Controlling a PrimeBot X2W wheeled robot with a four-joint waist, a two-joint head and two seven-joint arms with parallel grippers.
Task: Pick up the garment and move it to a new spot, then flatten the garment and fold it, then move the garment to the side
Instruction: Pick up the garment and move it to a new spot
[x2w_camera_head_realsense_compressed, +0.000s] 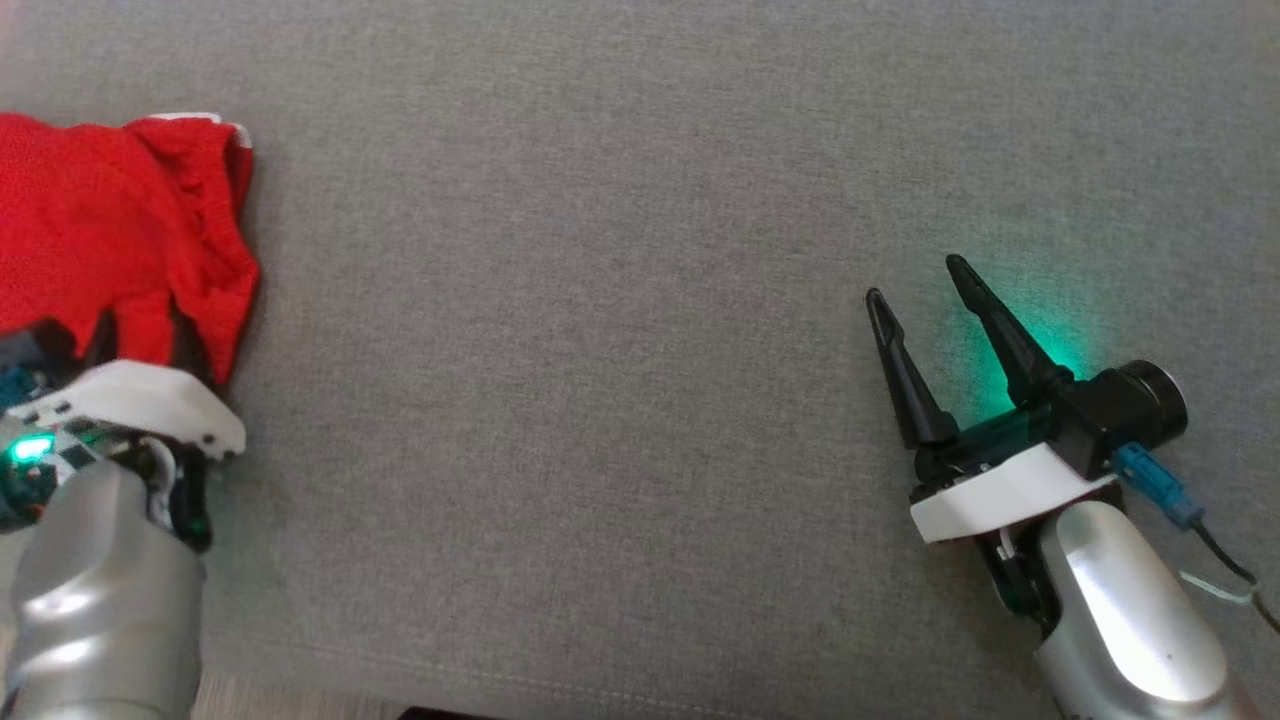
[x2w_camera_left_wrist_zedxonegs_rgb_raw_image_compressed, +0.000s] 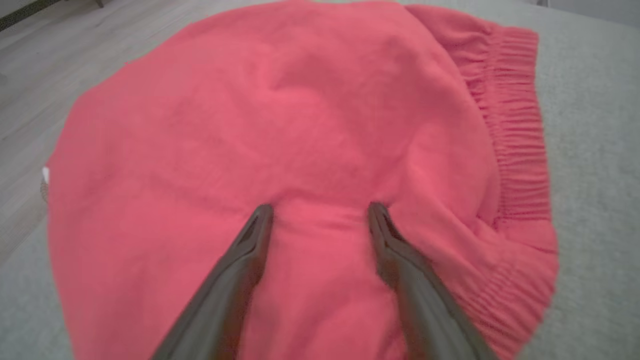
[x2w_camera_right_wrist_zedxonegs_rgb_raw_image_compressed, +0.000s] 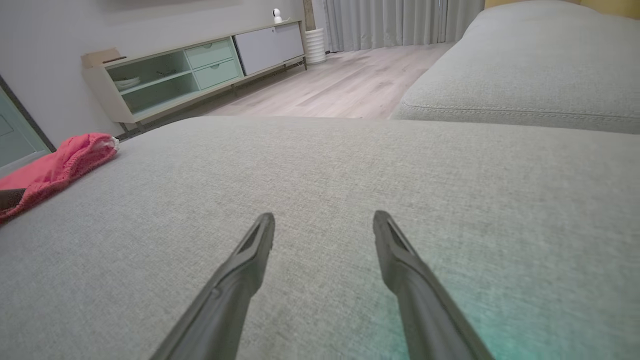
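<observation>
Garment (x2w_camera_head_realsense_compressed: 110, 220): red, soft knit, at 9 to 10 o'clock on grey sofa cushion (x2w_camera_head_realsense_compressed: 600, 400), cut off by head view's edge. Probably light and limp, prone to sagging and bunching; best pinched at ribbed band (x2w_camera_left_wrist_zedxonegs_rgb_raw_image_compressed: 515, 125). Left gripper (x2w_camera_left_wrist_zedxonegs_rgb_raw_image_compressed: 320, 212) spread, tips on cloth, clamping nothing. Right gripper (x2w_camera_head_realsense_compressed: 915, 280) spread, empty, at 4 o'clock. Ribbing plain at 3 o'clock of left wrist view, vaguer from head; right wrist view adds low cabinet (x2w_camera_right_wrist_zedxonegs_rgb_raw_image_compressed: 200, 65) beyond.

Grey sofa (x2w_camera_head_realsense_compressed: 640, 200), low cabinet (x2w_camera_right_wrist_zedxonegs_rgb_raw_image_compressed: 200, 70) w/ drawers (x2w_camera_right_wrist_zedxonegs_rgb_raw_image_compressed: 215, 62)

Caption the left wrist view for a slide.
Open left gripper poised on the red garment lying on the grey cushion.
</observation>
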